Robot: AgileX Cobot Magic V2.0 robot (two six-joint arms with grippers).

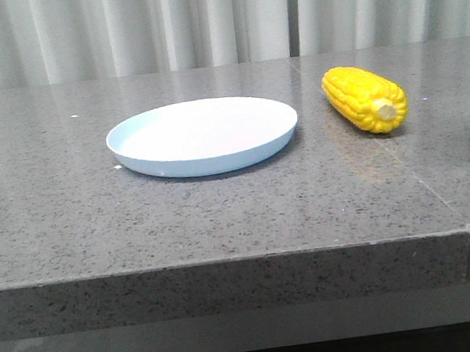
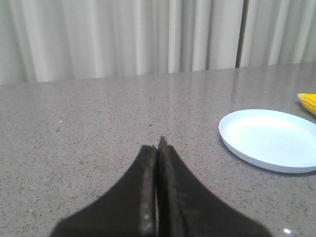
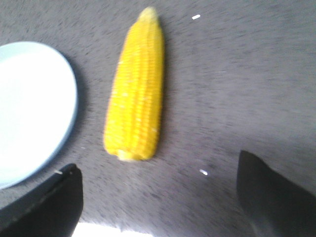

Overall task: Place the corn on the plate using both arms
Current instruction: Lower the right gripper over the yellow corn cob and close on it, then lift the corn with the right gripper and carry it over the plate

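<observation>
Pale curtains (image 1: pixel 200 18) hang in folds behind a grey speckled stone table (image 1: pixel 223 220), which has a seam running along its right part.

On the left, the left gripper (image 2: pixel 158 148) shows only in its own wrist view: its two dark fingers are pressed together with nothing between them, poised over bare tabletop. From there the plate sits off to one side, well apart from the fingertips, with a sliver of yellow cob at the frame's edge beyond it.

Near the middle of the table lies the plate (image 1: pixel 203 135), round, shallow, pale blue-white, and bare inside.

Just right of the plate, not touching it, the corn (image 1: pixel 364 98) lies flat on the stone. Its pale cut stem end points toward the camera and slightly right; the tapered tip points away, toward the curtains.

On the right, the right gripper (image 3: pixel 158 192) hangs above the corn, fingers (image 3: pixel 44 202) spread wide, clear of the cob and holding nothing. Its wrist view is blurred; the stem end lies nearest the fingertips and the plate's rim curves just beside the cob. A dark shape in the front view's upper right corner may be part of this arm; I cannot tell.
</observation>
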